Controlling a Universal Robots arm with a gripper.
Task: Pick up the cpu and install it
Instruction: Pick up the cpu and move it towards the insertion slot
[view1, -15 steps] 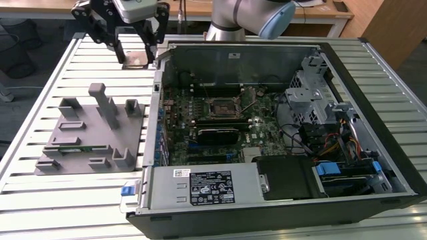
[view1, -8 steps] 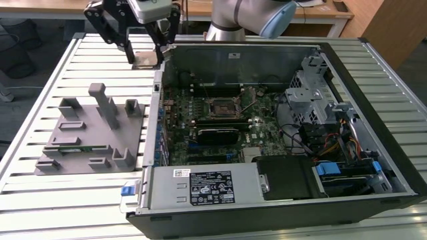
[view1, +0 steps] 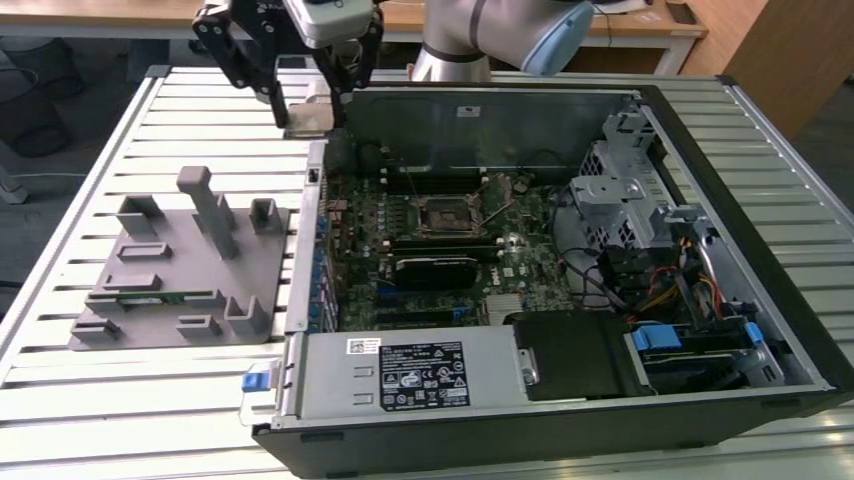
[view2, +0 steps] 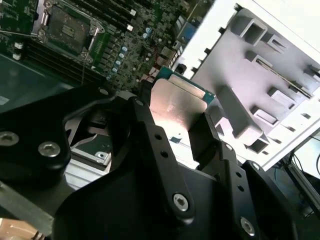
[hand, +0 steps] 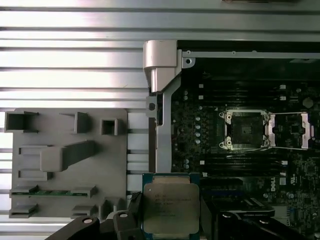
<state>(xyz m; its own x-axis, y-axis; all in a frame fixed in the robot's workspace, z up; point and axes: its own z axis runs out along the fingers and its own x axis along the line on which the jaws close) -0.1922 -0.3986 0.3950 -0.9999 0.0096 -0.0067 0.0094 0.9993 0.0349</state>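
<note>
The cpu (view1: 310, 120) is a flat silvery square with a thin green edge. It hangs in the air with my gripper (view1: 310, 112) shut on it. In the exterior view this is above the far corner of the open computer case (view1: 694, 130), on the exterior view's left. In both wrist views the black fingers (hand: 134, 212) clamp two opposite sides of the cpu (hand: 171, 205) (view2: 175, 102). The open socket (view1: 443, 215) (hand: 246, 130) (view2: 67, 27) lies on the motherboard inside the case, away from the held chip. Its metal frame is swung back.
A grey parts fixture (view1: 174, 270) (hand: 65, 155) lies on the slatted metal table (view1: 120, 400) beside the case, with a green memory stick (view1: 150, 297) (hand: 52, 192) in one slot. The case wall (hand: 160, 75) stands between fixture and motherboard. A power supply (view1: 400, 370) and drive bays (view1: 641, 210) sit inside.
</note>
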